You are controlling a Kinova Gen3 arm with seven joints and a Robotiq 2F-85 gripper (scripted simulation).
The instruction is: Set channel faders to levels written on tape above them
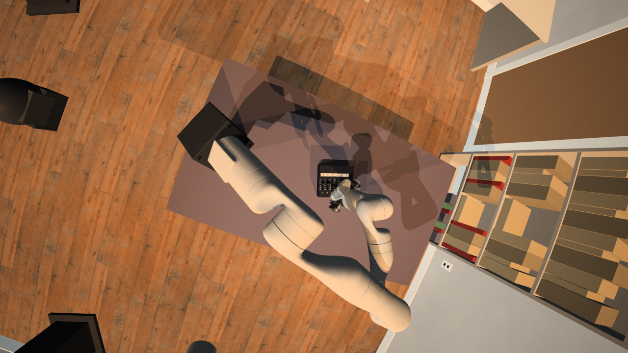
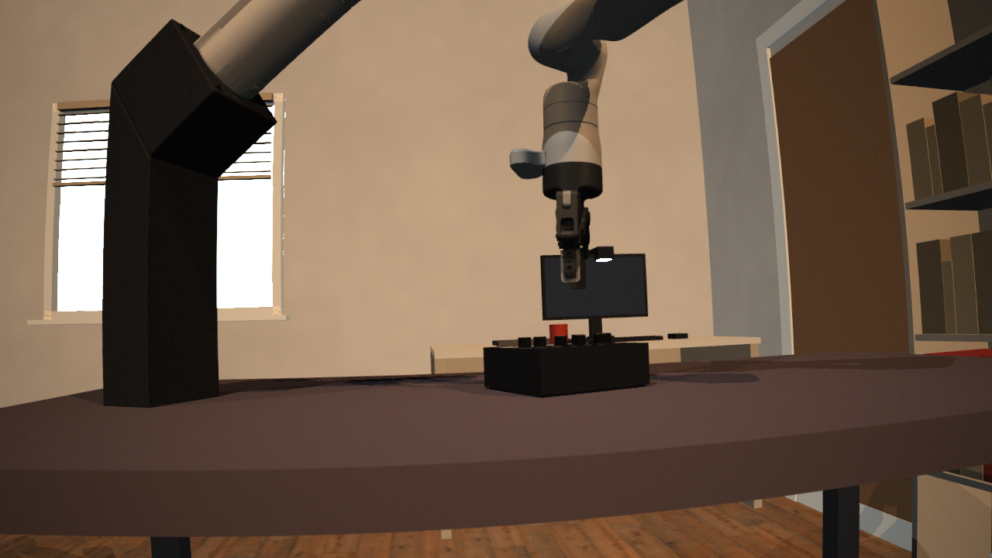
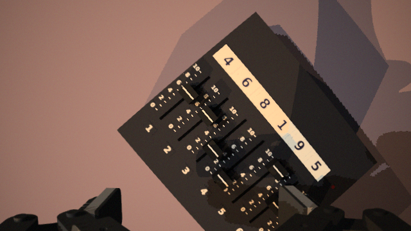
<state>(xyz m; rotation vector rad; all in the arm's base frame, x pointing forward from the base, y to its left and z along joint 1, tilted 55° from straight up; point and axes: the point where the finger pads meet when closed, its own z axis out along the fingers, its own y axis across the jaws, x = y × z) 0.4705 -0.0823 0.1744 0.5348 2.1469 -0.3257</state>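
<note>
The black lighting desk (image 3: 247, 135) stands on the table and lies turned about 45 degrees in the wrist view. Its tape (image 3: 271, 112) reads 4, 6, 8, 1, 9, 5. The channel 1 cap (image 3: 187, 92) and the channel 2 cap (image 3: 205, 115) stand near 6. The channel 3 cap (image 3: 212, 150) is near 3, the channel 4 cap (image 3: 222, 179) near 1 and the channel 5 cap (image 3: 278, 171) near 9. Channel 6 is partly hidden by my right finger, and the master is out of view. My gripper (image 3: 200, 205) (image 2: 572, 266) is open and empty, above the desk's front. It also shows over the desk (image 1: 335, 177) in the overhead view (image 1: 340, 199).
The arm's black pedestal (image 2: 159, 242) stands at the table's left end. A shelf with boxes (image 1: 548, 228) is past the table's right end. A dark monitor (image 2: 603, 284) stands on a far desk behind the lighting desk.
</note>
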